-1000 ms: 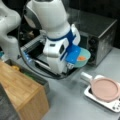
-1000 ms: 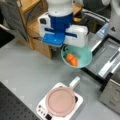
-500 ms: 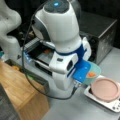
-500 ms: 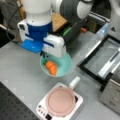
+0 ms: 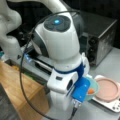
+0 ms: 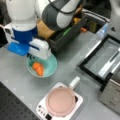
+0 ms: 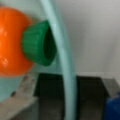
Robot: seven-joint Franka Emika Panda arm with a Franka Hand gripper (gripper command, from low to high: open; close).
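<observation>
Gripper: its fingers are seen below its blue body in both front views; it is closed on the bowl's rim.
Arm [image 6: 25, 27]: directly above the bowl's far rim.
Bowl [image 6: 50, 65]: teal, held by its rim above the grey table [image 6: 15, 75].
Carrot [image 6: 38, 68]: orange, lying inside the bowl; its green top [image 7: 38, 42] is near the rim.
Pan [image 6: 60, 101]: pink, on a white hotplate [image 6: 41, 110], near the bowl.

Grey table [image 6: 15, 75], teal bowl [image 6: 51, 66] (carrot inside), hotplate [image 6: 41, 110], toaster oven [image 5: 100, 40]
</observation>
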